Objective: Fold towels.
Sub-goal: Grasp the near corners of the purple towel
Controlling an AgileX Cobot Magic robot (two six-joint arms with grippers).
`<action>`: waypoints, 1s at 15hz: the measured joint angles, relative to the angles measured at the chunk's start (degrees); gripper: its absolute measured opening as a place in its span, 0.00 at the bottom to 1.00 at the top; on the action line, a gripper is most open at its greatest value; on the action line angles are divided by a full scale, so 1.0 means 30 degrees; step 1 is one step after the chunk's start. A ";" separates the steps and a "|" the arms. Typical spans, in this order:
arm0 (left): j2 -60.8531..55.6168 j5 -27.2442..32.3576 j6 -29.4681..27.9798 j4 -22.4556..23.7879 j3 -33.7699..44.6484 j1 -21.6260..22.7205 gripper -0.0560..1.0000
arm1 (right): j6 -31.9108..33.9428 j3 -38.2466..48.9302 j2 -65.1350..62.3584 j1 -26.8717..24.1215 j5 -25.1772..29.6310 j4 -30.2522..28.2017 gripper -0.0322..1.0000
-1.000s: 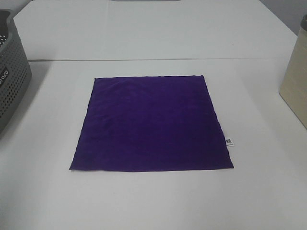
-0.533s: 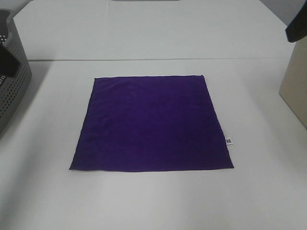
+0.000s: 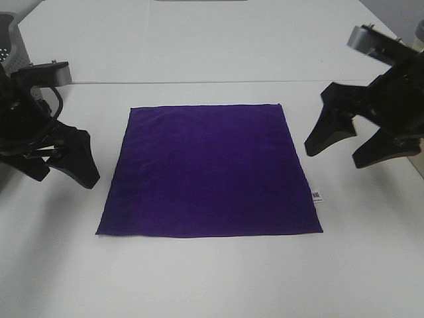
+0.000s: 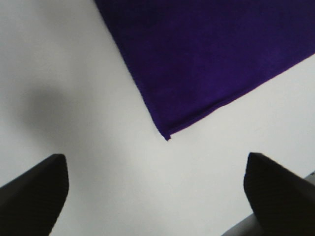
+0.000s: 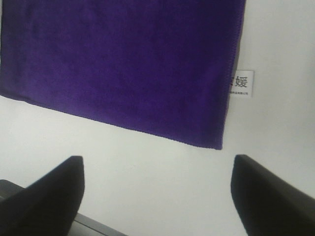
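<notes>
The towel (image 3: 209, 171) is one deep purple square cloth lying flat and unfolded in the middle of the white table (image 3: 212, 278). Its small white tag (image 3: 317, 196) sticks out of the right edge near the front corner. My left gripper (image 3: 63, 172) is open and empty, just left of the towel's left edge. The left wrist view shows a towel corner (image 4: 197, 64) ahead of the open left gripper (image 4: 157, 194). My right gripper (image 3: 336, 156) is open and empty, just right of the right edge. The right wrist view shows the towel (image 5: 123, 64), its tag (image 5: 242, 83) and the open right gripper (image 5: 157, 196).
A grey perforated basket (image 3: 12, 36) stands at the far left edge, partly behind the left arm. A seam (image 3: 199, 82) runs across the table behind the towel.
Both arms have come into view from the sides and their open grippers now stand on either side of the towel. The towel has not moved.
</notes>
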 joint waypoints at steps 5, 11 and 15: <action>0.3571 -0.0573 0.3495 -0.3686 0.0000 0.0497 0.89 | -0.0191 0.0019 0.3686 0.0974 -0.1642 -0.0191 0.82; 0.5787 -0.0993 0.7200 -0.8231 0.0000 0.0611 0.88 | -0.1471 0.0019 0.5749 0.0974 -0.2445 -0.0153 0.78; 0.5787 -0.1490 0.7639 -0.9110 0.0573 0.0611 0.88 | -0.1623 0.0019 0.6799 -0.0191 -0.2597 0.0115 0.78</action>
